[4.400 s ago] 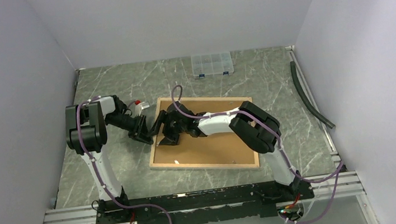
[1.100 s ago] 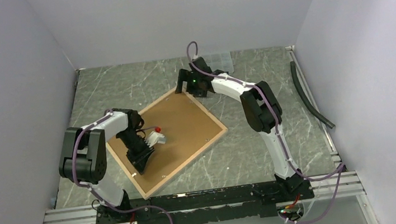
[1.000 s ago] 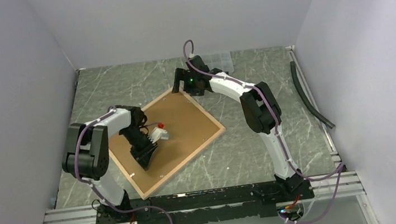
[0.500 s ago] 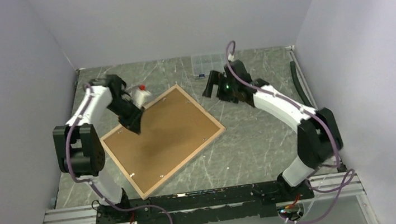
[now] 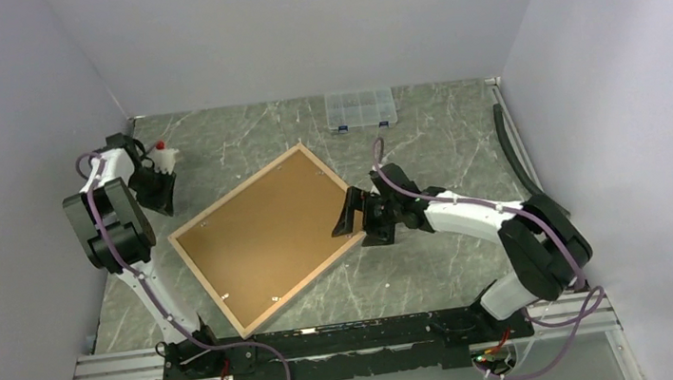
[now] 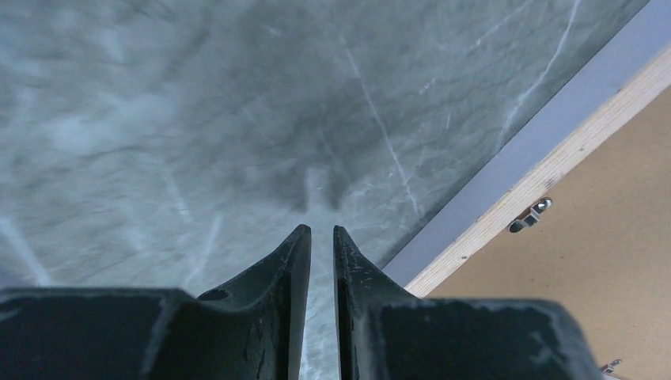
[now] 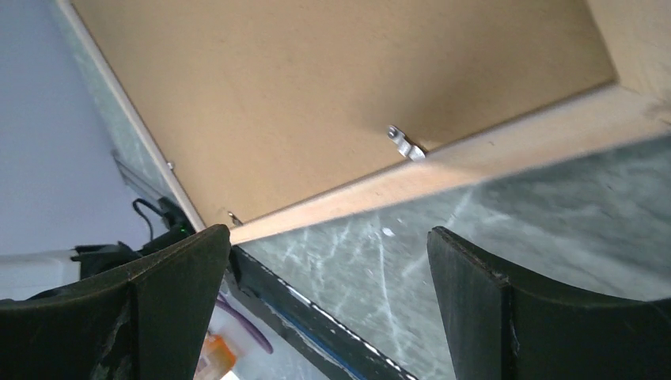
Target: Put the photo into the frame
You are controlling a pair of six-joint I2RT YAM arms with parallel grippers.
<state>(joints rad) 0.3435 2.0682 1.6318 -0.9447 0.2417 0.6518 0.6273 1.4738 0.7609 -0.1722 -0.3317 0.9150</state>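
Note:
The frame (image 5: 235, 190) lies back up on the marble table, turned diagonally, with the brown backing board (image 5: 266, 236) filling it. The photo is hidden. My left gripper (image 5: 162, 196) hangs over bare table at the back left, apart from the frame's left corner. In the left wrist view its fingertips (image 6: 322, 231) stand a narrow slit apart with nothing between them; the wood border (image 6: 554, 166) runs to the right. My right gripper (image 5: 352, 215) is wide open at the frame's right corner. In the right wrist view it (image 7: 328, 309) holds nothing, just short of the frame edge (image 7: 475, 150).
A clear compartment box (image 5: 360, 109) stands at the back wall. A black hose (image 5: 526, 164) lies along the right wall. Small metal turn clips (image 7: 405, 145) sit on the frame's inner border. The arms' rail (image 5: 331, 339) bounds the near edge.
The frame has been turned to a diagonal. My left gripper left the board and swung to the back left. My right gripper came from the back corner down to the frame's right corner.

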